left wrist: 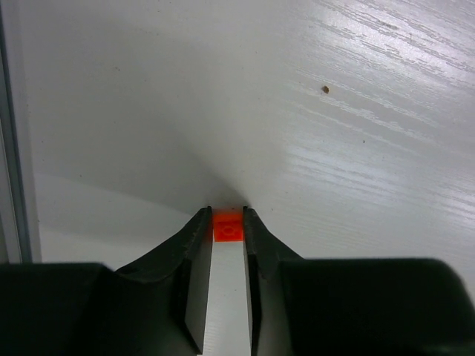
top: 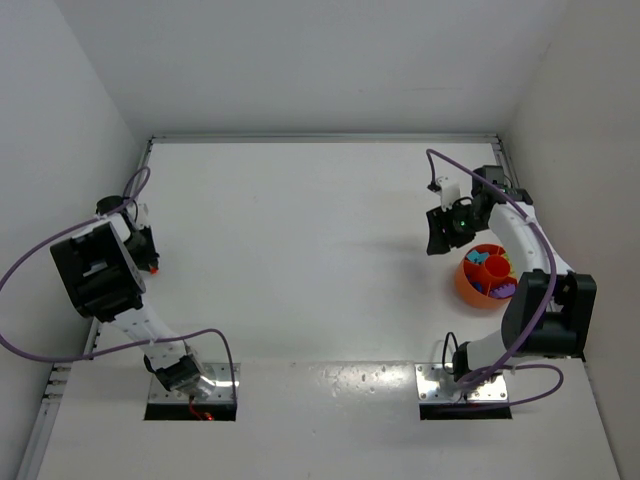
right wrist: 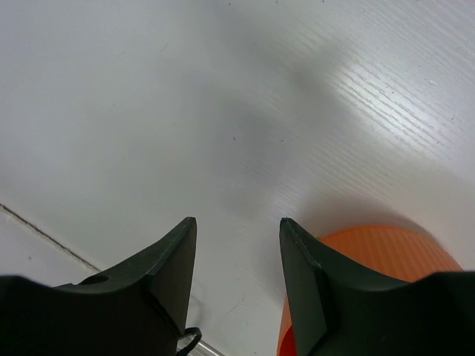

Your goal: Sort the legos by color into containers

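My left gripper (top: 152,262) is at the table's left side, shut on a small orange lego (left wrist: 228,225) pinched between its fingertips (left wrist: 200,222). The lego shows as a red-orange speck in the top view (top: 156,268). The round orange bowl (top: 468,285) with dividers stands at the right and holds blue, purple and yellow-green legos. My right gripper (top: 440,235) is open and empty, just up and left of the bowl. In the right wrist view (right wrist: 237,222) the bowl's wall (right wrist: 371,252) shows beside the right finger.
White walls enclose the table on the left, back and right. A metal rail (left wrist: 15,185) runs along the left edge close to my left gripper. Purple cables loop off both arms.
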`<state>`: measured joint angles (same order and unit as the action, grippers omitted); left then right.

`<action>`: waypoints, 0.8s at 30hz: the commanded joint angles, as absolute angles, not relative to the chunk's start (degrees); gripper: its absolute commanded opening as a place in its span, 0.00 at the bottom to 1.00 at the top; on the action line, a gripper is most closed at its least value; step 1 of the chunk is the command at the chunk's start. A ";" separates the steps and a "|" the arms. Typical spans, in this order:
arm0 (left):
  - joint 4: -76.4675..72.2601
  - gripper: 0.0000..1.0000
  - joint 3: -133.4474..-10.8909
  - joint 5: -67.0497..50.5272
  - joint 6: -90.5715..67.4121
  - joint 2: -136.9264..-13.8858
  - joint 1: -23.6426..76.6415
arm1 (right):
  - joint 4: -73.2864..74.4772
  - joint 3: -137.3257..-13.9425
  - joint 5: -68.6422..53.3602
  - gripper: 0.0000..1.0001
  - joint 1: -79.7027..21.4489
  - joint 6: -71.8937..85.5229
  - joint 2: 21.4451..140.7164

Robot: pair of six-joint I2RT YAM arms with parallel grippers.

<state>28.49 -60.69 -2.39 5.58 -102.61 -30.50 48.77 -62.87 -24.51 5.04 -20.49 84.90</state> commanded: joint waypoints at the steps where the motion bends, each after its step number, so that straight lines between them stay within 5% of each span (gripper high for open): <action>1: 27.95 0.24 -56.34 -1.76 6.33 -107.31 -31.29 | 47.55 -62.58 -25.58 0.49 4.66 -19.69 83.58; 7: 27.95 0.22 -55.81 -1.76 6.33 -106.79 -31.29 | 47.55 -62.58 -25.58 0.49 4.66 -19.69 83.58; 14: 27.95 0.41 -55.81 -1.76 6.86 -106.79 -31.29 | 47.55 -62.58 -25.58 0.49 4.66 -19.69 83.58; 24: 29.00 0.40 -55.81 -1.76 7.47 -106.79 -31.29 | 47.02 -62.05 -25.58 0.49 4.66 -19.69 83.06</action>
